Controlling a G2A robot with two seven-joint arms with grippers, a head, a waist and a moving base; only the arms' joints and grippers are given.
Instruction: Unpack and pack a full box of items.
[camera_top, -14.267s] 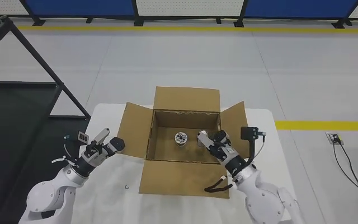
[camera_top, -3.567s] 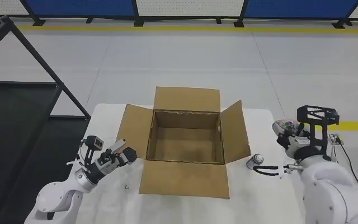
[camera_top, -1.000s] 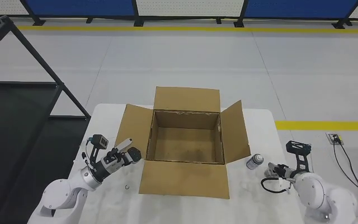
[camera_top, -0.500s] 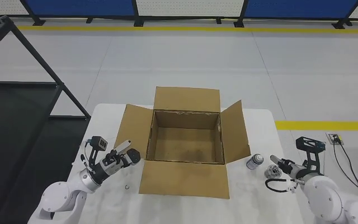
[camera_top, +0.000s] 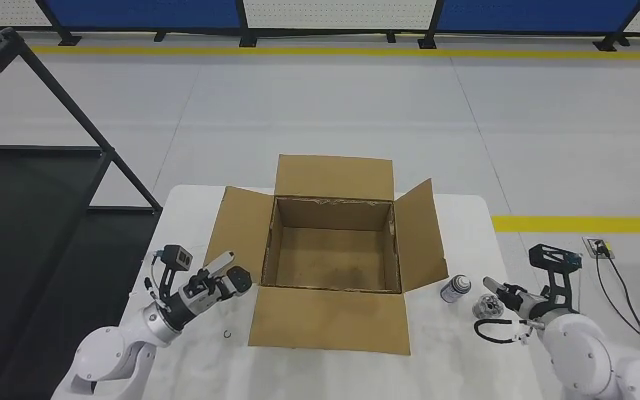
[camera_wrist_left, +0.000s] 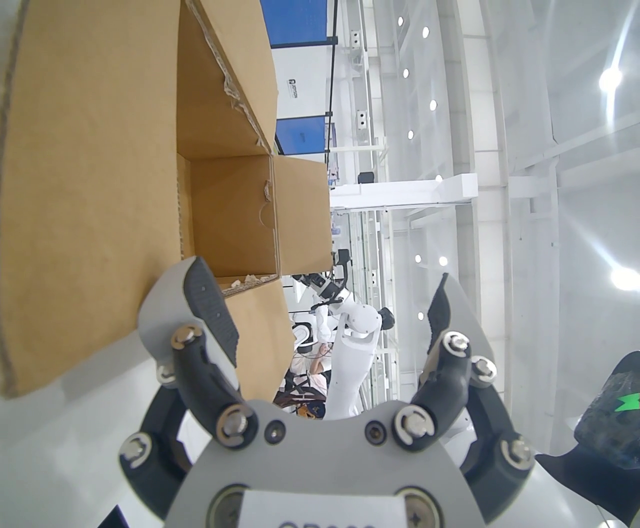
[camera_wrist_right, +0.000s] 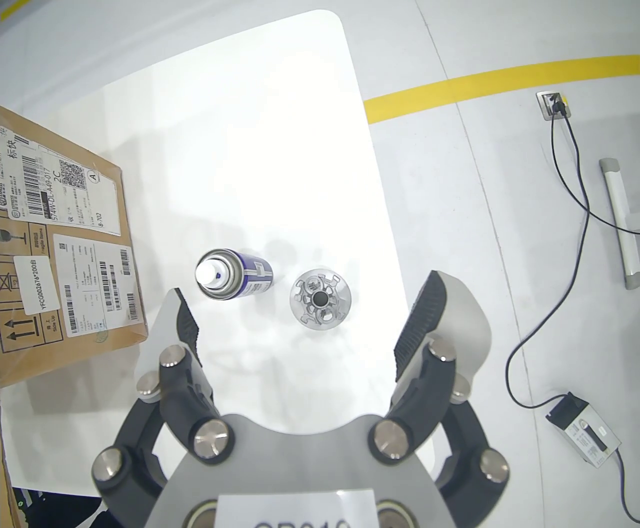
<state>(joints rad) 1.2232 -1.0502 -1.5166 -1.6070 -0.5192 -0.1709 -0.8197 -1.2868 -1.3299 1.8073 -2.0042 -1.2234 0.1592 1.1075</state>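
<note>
Right of the emptied box (camera_top: 335, 212), the right gripper (camera_wrist_right: 310, 295) has set the metal part (camera_wrist_right: 320, 299) down just beside the can (camera_wrist_right: 232, 274) and hangs wide open, empty, above it, the left gripper (camera_wrist_left: 320, 280) likewise open and empty, so unpacking looks done, packing next.
</note>
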